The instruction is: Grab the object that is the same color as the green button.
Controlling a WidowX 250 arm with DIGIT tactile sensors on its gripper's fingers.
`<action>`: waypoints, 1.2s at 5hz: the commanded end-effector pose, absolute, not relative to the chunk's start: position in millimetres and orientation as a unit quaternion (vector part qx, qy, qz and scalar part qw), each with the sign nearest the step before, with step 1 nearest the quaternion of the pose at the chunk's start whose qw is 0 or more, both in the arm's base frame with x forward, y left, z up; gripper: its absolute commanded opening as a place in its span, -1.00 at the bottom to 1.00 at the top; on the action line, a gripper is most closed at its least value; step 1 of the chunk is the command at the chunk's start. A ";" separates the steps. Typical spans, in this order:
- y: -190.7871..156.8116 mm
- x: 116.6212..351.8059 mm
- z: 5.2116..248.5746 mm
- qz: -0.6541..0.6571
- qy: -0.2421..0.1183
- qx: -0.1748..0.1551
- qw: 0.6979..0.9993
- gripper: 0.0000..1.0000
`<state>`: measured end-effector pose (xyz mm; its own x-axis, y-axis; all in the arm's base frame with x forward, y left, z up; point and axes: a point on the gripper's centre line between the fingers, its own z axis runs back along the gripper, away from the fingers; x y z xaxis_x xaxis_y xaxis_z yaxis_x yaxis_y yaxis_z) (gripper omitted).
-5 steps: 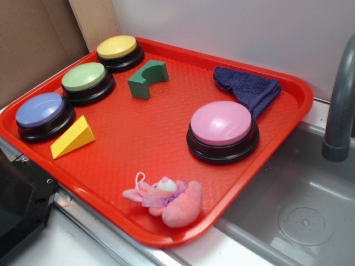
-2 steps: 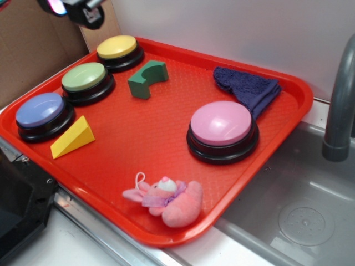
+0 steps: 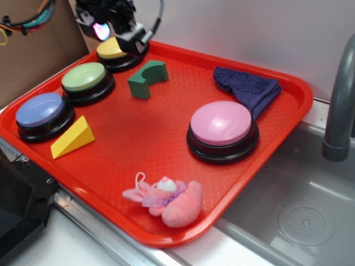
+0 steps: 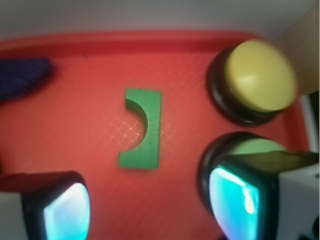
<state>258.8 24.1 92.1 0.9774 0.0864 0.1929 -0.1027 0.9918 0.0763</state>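
A red tray (image 3: 166, 149) is seen on the counter beside a grey sink (image 3: 299, 210). The gripper (image 4: 150, 207) is positioned at the tray's far left corner, above the yellow button (image 3: 111, 50) and partly covering it in the exterior view. In the wrist view two fingers (image 4: 65, 210) are seen at the bottom edge, spread well apart with nothing between them — the claw is released.

The green arch block (image 3: 147, 78) lies flat on the tray, untouched, just beside the green button (image 3: 84, 77) and near the yellow one. In the wrist view the block (image 4: 144, 128) is found ahead of the fingers, roughly between them, its notch facing left; the green button (image 4: 255, 147) is largely hidden behind the right-hand finger, and the yellow button (image 4: 257, 75) is seen in the upper right.

Also noted on the tray:
- a blue-purple button (image 3: 40, 111) at the left edge
- a yellow wedge block (image 3: 72, 138) just beside it
- a large pink button (image 3: 222, 124) towards the right
- a dark blue cloth (image 3: 247, 88) behind the pink button — appears to touch it
- a pink plush toy (image 3: 169, 202) near the front rim
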 end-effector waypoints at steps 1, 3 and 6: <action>37.1 291.1 59.0 0.077 -0.097 0.054 0.991 1.00; 42.8 292.1 30.5 0.112 -0.077 0.056 0.989 -1.00; 21.6 283.8 104.1 0.021 -0.103 0.044 0.993 -1.00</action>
